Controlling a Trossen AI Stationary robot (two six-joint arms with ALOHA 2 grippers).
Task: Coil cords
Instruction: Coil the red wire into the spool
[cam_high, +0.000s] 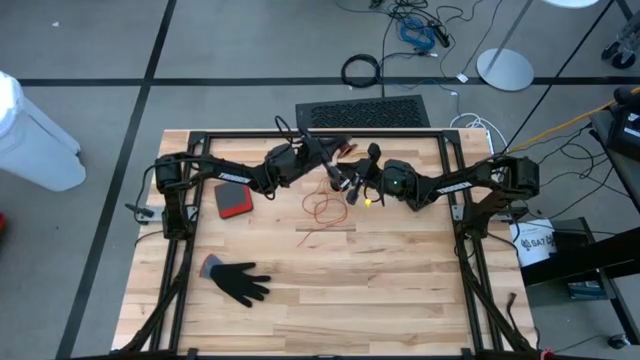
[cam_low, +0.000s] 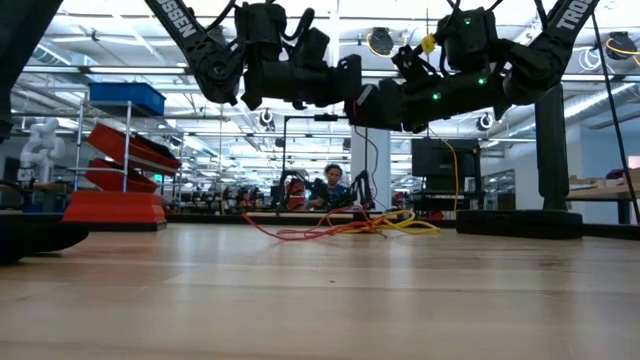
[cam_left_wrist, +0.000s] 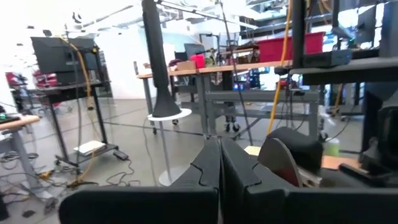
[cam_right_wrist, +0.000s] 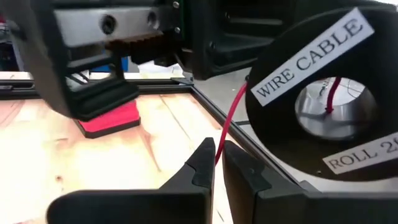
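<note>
Above the far middle of the wooden table (cam_high: 400, 290), the left tool (cam_left_wrist: 219, 163), shut on the rim of the black wire-cable spool, faces the right tool (cam_right_wrist: 219, 163), whose jaws are slightly apart around a thin red wire (cam_right_wrist: 229, 124) from that spool (cam_right_wrist: 323, 99), apparently to guide it into a coil.

Grey floor (cam_high: 90, 40) crossed by dark lines, surrounding the wooden desk (cam_high: 330, 290); a white round stand base (cam_high: 505, 68) at far right, a white bin (cam_high: 30, 130) at left; beyond, a bright hall with ceiling lights (cam_low: 150, 45), red shelving (cam_low: 125, 175) and a seated person (cam_low: 333, 185).
</note>
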